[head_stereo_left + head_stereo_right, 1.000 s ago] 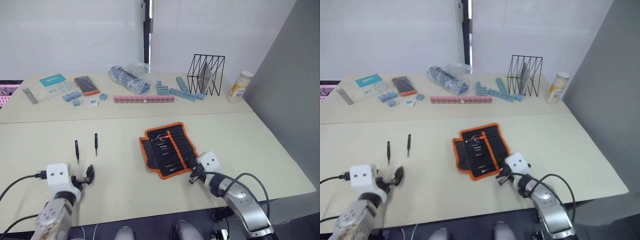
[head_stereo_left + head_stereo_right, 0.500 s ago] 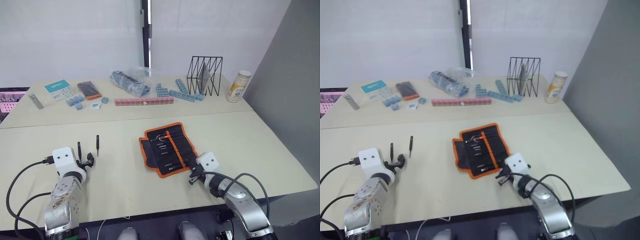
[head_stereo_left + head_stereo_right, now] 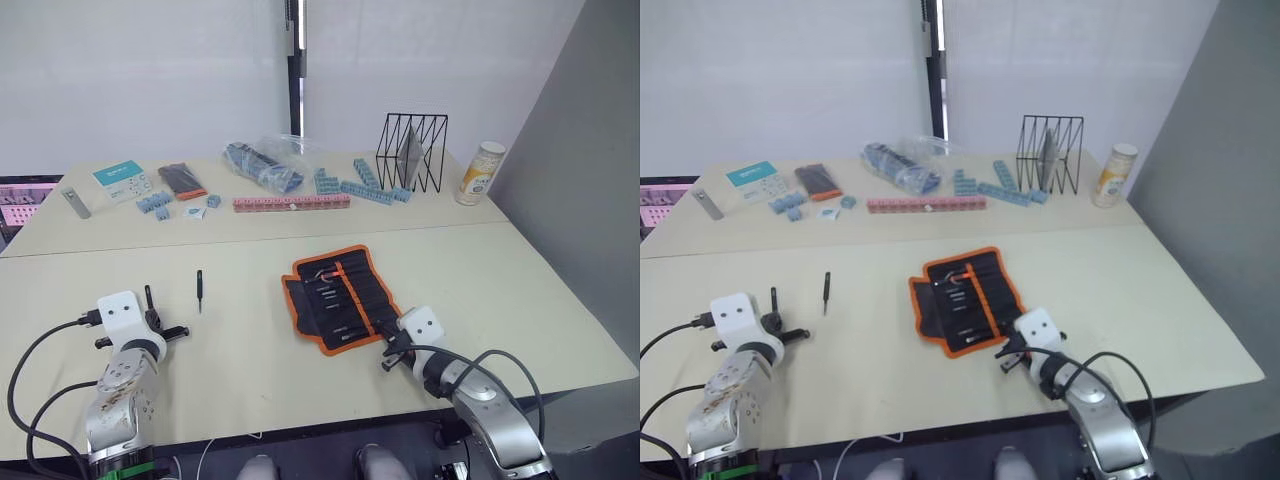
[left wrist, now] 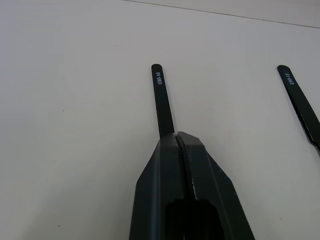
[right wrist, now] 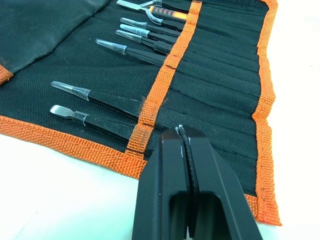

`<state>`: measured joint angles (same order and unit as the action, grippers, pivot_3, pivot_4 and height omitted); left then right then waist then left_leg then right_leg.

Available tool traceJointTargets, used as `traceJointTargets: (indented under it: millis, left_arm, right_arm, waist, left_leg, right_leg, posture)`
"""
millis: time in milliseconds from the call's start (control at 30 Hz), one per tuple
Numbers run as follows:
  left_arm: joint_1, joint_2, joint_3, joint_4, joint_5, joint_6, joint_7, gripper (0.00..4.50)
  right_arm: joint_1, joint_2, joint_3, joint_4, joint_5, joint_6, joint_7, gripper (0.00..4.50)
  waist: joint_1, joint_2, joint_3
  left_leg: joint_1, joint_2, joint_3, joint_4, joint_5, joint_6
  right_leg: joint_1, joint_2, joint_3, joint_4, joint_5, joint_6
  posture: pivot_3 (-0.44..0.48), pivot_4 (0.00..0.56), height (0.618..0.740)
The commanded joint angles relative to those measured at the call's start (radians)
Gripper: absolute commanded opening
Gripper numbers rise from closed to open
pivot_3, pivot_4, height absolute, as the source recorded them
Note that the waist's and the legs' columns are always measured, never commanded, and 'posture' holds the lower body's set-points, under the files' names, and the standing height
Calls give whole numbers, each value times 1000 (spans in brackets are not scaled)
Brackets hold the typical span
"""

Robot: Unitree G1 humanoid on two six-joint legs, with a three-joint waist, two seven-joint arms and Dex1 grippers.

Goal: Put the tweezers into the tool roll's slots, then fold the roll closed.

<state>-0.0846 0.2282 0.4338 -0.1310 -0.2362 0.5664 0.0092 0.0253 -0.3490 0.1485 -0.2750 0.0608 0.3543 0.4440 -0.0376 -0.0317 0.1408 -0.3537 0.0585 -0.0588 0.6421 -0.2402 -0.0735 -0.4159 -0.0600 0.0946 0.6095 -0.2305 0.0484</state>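
Note:
Two slim black tweezers lie on the cream table at the left: one (image 3: pixel 148 296) (image 4: pixel 161 100) and another (image 3: pixel 199 290) (image 4: pixel 299 102) just right of it. My left gripper (image 4: pixel 176 135) is shut, empty, over the near end of the first one, which still lies flat on the table. The tool roll (image 3: pixel 338 297) lies open in the middle, black with orange edging, and several tools sit in its slots (image 5: pixel 215 75). My right gripper (image 5: pixel 182 131) (image 3: pixel 388 350) is shut and empty, at the roll's near right edge.
On the back table stand a black wire rack (image 3: pixel 411 150), a can (image 3: pixel 478 172), a pink strip of blocks (image 3: pixel 291 202), blue blocks (image 3: pixel 360 185), a plastic bag (image 3: pixel 265 160), a black-and-orange box (image 3: pixel 181 177) and a teal box (image 3: pixel 122 175). A grey wall rises at the right.
My left gripper has moved forward to the left tweezers and gone from wide open to shut over their end. The right gripper has stayed put. The camera has shifted slightly.

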Motion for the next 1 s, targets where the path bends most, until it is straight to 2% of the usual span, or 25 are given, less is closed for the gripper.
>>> traceJointTargets:
  millis: [33,233,367,467,600,733,900,1000]
  left_arm:
    - [1,-10,-42,39,-14,31,-30,12]
    - [-16,31,-2,19,-14,-5,-41,12]
    - [-32,76,10,-5,-7,-54,-62,12]
    - [-30,77,24,-24,-17,-65,-60,12]
    - [2,67,40,-79,-18,-84,-49,12]
    - [49,53,49,-178,-37,-94,-52,1103]
    - [119,41,72,-284,-58,-40,-29,2784]
    - [150,28,96,-280,-77,20,-9,2784]
  right_arm:
    - [26,-11,16,24,-12,44,3,0]
    - [35,-11,19,12,-13,53,1,0]
    - [39,-11,22,12,-14,56,1,0]
    - [41,-12,23,11,-14,58,1,0]
    - [42,-14,25,14,-16,58,4,0]
    - [41,-17,25,15,-17,59,9,0]
    - [44,-25,24,7,-13,67,17,0]
    - [43,-27,27,7,-11,70,19,0]
  waist:
    - [0,0,0]
    - [-4,-2,1]
    - [-10,-14,8]
    - [-11,-18,8]
    - [-12,-21,9]
    - [-11,-22,10]
    - [-9,-22,12]
    - [-9,-22,12]
  left_leg:
    - [0,0,0,0,0,0]
    - [-1,0,0,0,0,-1]
    - [-4,0,0,-2,0,-1]
    - [-13,1,0,-2,4,6]
    - [-15,1,0,-2,1,5]
    - [-15,1,0,-3,-1,5]
    - [-15,1,0,-3,-1,5]
    - [-14,1,0,-3,-1,5]
  right_leg:
    - [0,0,0,0,0,0]
    - [-2,0,0,-1,0,0]
    - [-5,0,0,-1,0,0]
    - [-7,1,1,0,3,4]
    - [-8,1,1,0,4,6]
    - [-8,1,2,0,4,5]
    - [-8,1,2,-1,3,5]
    - [-8,1,2,-2,3,5]
  posture:
    - [0,150,738]
    - [0,150,738]
    - [0,150,738]
    - [0,150,738]
    - [0,150,738]
    - [0,150,738]
    - [0,150,738]
    - [0,150,738]
